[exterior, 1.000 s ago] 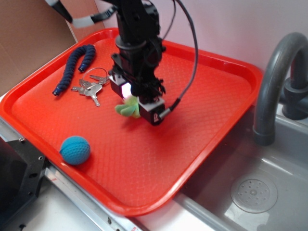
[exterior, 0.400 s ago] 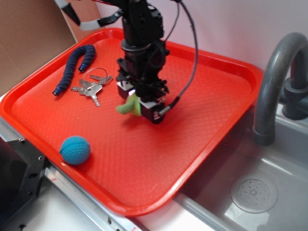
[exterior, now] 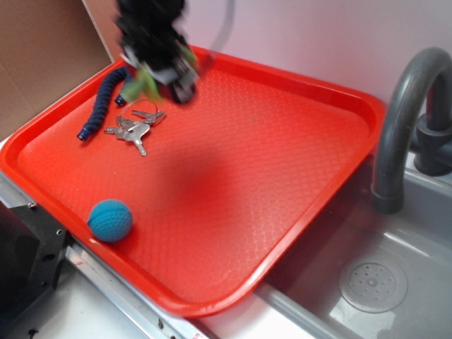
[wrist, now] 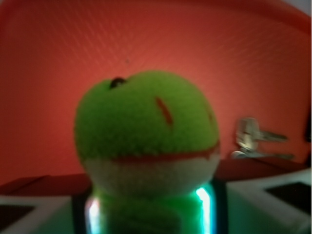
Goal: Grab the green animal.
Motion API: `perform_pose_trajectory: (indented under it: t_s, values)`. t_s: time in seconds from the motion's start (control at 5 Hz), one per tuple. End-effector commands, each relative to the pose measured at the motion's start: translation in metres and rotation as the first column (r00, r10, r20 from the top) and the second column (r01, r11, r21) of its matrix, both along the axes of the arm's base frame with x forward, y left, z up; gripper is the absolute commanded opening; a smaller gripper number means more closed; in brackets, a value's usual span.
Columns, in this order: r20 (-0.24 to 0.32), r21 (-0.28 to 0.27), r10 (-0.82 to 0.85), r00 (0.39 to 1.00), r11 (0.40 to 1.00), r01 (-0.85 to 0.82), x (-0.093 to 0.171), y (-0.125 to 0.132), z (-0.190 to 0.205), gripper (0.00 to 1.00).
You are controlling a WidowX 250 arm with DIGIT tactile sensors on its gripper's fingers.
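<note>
The green animal hangs above the back left of the red tray, held in my gripper, which is blurred by motion. In the wrist view the green animal fills the middle: a fuzzy lime-green head with a red mouth line and a pale lower part. Its body is pinched between my fingers at the bottom edge. My gripper is shut on it.
A blue knitted ball lies near the tray's front left edge. A bunch of keys and a dark blue segmented toy lie at the back left. A steel sink and grey tap stand to the right.
My gripper has risen and moved toward the tray's back left, carrying the green animal off the tray's surface. The ball, keys and blue toy have stayed put.
</note>
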State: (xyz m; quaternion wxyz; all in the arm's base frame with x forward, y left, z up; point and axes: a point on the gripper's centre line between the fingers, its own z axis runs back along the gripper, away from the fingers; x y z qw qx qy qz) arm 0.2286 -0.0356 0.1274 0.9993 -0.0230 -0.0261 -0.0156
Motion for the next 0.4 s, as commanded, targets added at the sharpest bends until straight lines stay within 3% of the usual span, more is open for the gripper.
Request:
perform_pose_trajectory:
  t_s: [0.0,0.2]
  values:
    - [0.117,-0.062,0.062,0.991,0.997,-0.055,-0.024,0.017,0.075,0.0]
    - [0.114,-0.053,-0.06,0.992,0.996,0.066,-0.017,0.004,0.063,0.0]
